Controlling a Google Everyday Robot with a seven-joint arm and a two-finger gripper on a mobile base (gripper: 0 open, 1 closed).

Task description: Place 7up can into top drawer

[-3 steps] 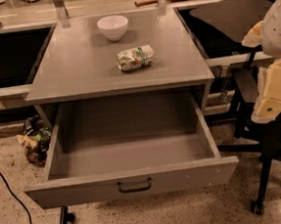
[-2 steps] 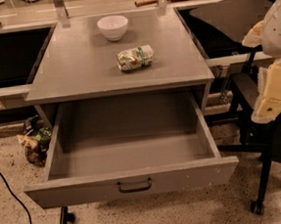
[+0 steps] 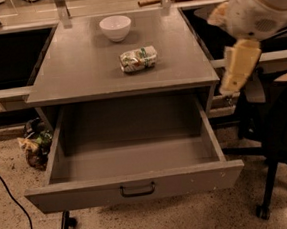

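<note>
Camera view: The small dented silver-white drink can with green print, the 7up can [image 3: 138, 59], lay on its side on the flat grey cabinet top [image 3: 75, 77], near the centre and slightly toward the right. A white round bowl [image 3: 115, 27] stood upright behind the can, toward the rear edge of the same surface and apart from the can.

The wide shallow grey top drawer [image 3: 80, 196] was pulled fully out below the cabinet top. Its interior showed only the bare grey floor and walls. A small dark metal bar handle [image 3: 137, 190] sat at the centre of the flat front panel.

The cream-coloured gripper [image 3: 239, 68] hung in the air at the right edge of the cabinet, below the rounded white arm housing [image 3: 262, 3]. It was above the level of the drawer, beside the cabinet top, and well apart from the can. It touched nothing visible. It was fully open.

A black wheeled chair [image 3: 280, 129] stood on the speckled floor [image 3: 192, 217] to the right. A black cable [image 3: 10, 196] ran across the floor at the left.
</note>
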